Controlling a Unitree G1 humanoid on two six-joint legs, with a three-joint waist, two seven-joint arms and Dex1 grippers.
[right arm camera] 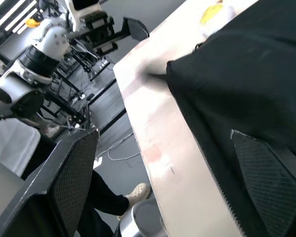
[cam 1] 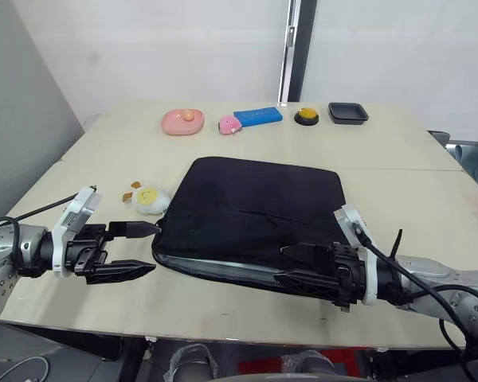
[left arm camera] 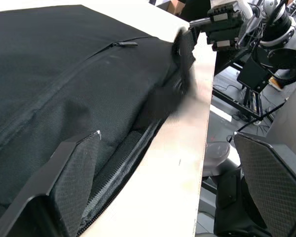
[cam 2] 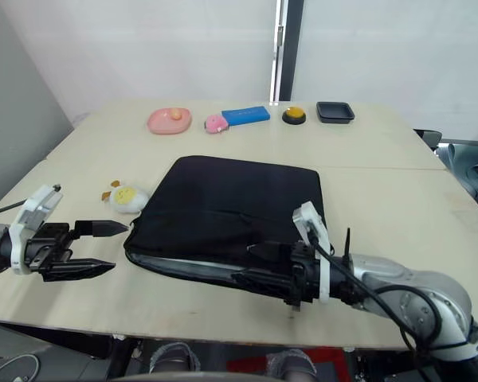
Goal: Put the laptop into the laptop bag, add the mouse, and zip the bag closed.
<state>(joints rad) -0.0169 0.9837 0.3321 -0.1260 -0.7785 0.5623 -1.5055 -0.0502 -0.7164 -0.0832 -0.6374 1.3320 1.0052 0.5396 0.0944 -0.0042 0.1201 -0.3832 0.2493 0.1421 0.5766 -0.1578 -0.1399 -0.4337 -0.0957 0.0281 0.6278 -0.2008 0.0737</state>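
Black laptop bag (cam 1: 251,219) lies flat mid-desk (cam 1: 398,159), front zipper edge gaping | left gripper (cam 1: 131,248) fingers apart beside its left corner | right gripper (cam 1: 303,265) fingers apart at its front edge

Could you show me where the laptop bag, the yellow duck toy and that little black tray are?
laptop bag (cam 1: 247,208): left eye view, middle of its top panel.
duck toy (cam 1: 149,199): left eye view, its white-and-yellow body.
black tray (cam 1: 348,113): left eye view, its inner floor.
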